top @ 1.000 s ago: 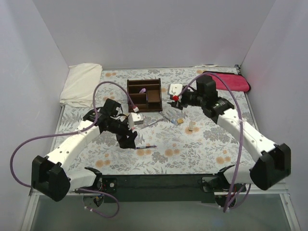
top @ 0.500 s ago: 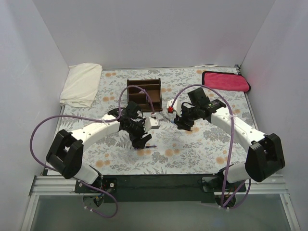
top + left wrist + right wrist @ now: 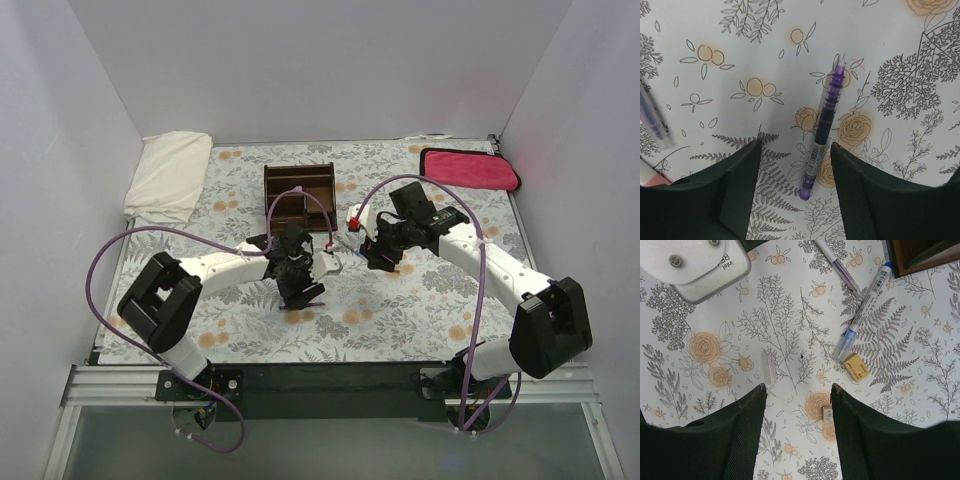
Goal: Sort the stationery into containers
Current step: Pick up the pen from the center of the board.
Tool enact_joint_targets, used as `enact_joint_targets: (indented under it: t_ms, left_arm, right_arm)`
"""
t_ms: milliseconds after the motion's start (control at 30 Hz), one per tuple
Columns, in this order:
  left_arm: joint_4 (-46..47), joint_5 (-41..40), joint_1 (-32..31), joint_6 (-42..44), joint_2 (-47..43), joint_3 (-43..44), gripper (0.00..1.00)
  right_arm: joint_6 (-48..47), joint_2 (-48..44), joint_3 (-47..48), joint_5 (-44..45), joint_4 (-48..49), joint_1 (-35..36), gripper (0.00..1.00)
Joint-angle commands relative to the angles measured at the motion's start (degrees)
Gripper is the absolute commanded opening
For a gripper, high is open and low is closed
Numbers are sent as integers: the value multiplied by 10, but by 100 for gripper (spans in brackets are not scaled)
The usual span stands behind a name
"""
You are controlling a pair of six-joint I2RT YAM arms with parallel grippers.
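Left gripper (image 3: 795, 150): jaws open, straddling the lower end of the purple pen (image 3: 824, 131), which lies flat on the floral table (image 3: 900, 30) at frame centre. Right gripper (image 3: 798, 387): jaws open, empty. Tan block (image 3: 857, 366) and blue pen (image 3: 862, 310) lie to the upper right. Organizer (image 3: 298, 169) sits upper centre.

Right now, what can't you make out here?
- Top view: organizer contents too small; a cable crosses it.
- Top view: purple pen, clear in the left wrist view, is covered by the left end effector.
- Left wrist: second pen cut off by the left edge, blurred.
- Right wrist: organizer cut by the top-right corner; small pale piece below the tan block too small to identify.
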Motion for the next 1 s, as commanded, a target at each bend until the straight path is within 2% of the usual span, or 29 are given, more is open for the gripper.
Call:
enact_joint_targets:
  t_ms: [0,200,333,433,767,967]
  left_arm:
    - [18,-15,-5,-3,-10,-19,56]
    - [23,-39,-13,2,-27,-58,52]
    - [31,-54,-14,-4,-47,-101,43]
    - [52,-56,-15,-27,-47,-120,41]
    - [82,-62,-21,-35,-23,-151,31]
    - [90,-60,-21,-49,-27,-159,20]
  right_arm:
    - [1,-7,1,14,9,-2,60]
    - [14,10,-30,4,3,-5,57]
    - [12,14,-69,3,-5,-2,53]
    - [-7,19,-89,22,-3,8,52]
    - [-11,84,-65,44,19,49,50]
    - [-10,113,-55,42,29,66,51]
